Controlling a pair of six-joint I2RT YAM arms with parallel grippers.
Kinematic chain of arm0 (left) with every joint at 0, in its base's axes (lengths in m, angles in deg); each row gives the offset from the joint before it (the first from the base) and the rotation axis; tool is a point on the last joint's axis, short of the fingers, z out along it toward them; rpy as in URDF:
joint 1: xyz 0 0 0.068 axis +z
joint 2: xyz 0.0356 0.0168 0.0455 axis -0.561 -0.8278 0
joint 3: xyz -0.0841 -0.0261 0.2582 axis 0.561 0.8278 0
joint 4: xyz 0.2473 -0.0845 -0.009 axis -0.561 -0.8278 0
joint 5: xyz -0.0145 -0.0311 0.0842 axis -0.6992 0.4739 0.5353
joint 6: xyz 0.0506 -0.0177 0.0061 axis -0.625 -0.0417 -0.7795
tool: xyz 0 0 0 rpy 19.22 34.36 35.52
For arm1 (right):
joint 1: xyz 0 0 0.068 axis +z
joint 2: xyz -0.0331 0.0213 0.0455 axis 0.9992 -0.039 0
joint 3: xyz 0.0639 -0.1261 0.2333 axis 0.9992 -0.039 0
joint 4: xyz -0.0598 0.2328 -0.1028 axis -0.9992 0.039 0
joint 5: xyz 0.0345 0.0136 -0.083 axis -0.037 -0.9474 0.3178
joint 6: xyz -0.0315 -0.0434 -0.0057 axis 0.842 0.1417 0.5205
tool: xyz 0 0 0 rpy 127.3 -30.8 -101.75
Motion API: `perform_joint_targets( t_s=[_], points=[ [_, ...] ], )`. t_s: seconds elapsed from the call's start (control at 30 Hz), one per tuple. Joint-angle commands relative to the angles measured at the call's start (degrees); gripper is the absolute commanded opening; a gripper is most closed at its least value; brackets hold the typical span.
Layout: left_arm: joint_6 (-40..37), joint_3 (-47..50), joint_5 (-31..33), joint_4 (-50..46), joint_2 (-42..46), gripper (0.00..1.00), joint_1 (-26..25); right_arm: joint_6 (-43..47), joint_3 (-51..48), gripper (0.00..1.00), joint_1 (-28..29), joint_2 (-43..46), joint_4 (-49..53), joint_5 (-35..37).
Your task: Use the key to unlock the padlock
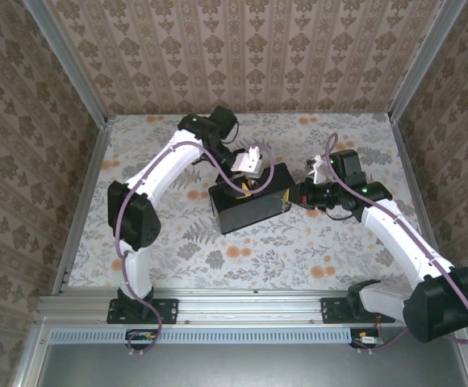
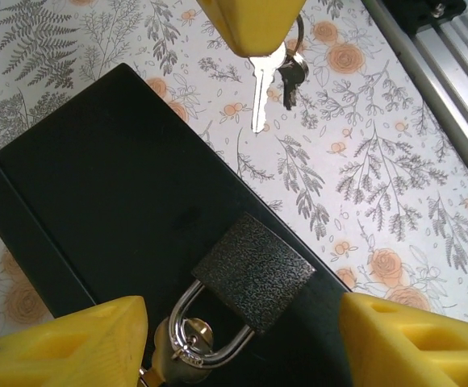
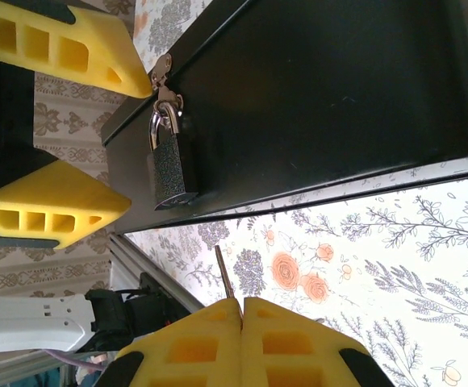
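Yellow right gripper (image 3: 242,310), bottom centre, is clamped on the key (image 3: 223,272); left gripper (image 2: 242,321) stands apart, straddling the padlock (image 2: 254,270). Steady its body first, then bring the key in straight.

Probably a lab: wallpapered, aluminium-framed enclosure (image 1: 242,56)

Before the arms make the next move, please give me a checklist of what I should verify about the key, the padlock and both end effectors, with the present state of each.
1. The right end effector grips the key: ok, shut, with the blade sticking out.
2. The left end effector steadies the padlock: not ok, its fingers stand open on either side.
3. The shackle is closed on the black box: ok.
4. The key blade is lined up with the keyhole: cannot tell, that face is too dark to read.
5. The key has reached the padlock: not ok, a gap separates them.
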Motion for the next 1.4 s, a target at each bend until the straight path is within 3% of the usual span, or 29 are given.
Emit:
perform_joint_targets(
  t_s=[0.0, 0.43, 1.0, 1.07, 1.2, 1.3, 1.37],
  points=[
    [-3.47, -1.14, 0.33, -0.66, -2.02, 0.63, -1.09, 0.82, 1.03, 0.00, 0.07, 1.34, 1.53, -2.13],
    [-7.42, -2.35, 1.80, -2.62, -4.98, 0.52, -1.92, 0.98, 0.44, 0.00, -0.30, 1.70, 1.52, -4.01],
    [-4.23, -4.88, 1.54, -1.43, -7.17, 0.37, -4.74, 2.33, -1.16, 0.00, -0.73, 3.10, 3.17, -4.46],
    [-3.87, -5.22, 1.25, -1.57, -7.66, 0.38, -5.16, 2.47, -1.51, 0.00, -0.75, 3.19, 3.03, -5.03],
    [-3.27, -4.79, 1.25, -0.58, -8.25, 0.51, -5.41, 2.11, -2.47, 0.00, -1.38, 3.67, 2.36, -5.58],
    [-3.21, -4.69, 1.71, -0.37, -8.69, 0.52, -5.40, 2.08, -2.56, 0.00, -1.82, 3.96, 2.41, -5.85],
    [-3.47, -4.77, 1.48, -0.42, -8.87, 0.47, -5.36, 2.16, -2.50, 0.00, -2.07, 4.07, 2.41, -5.94]
  ],
)
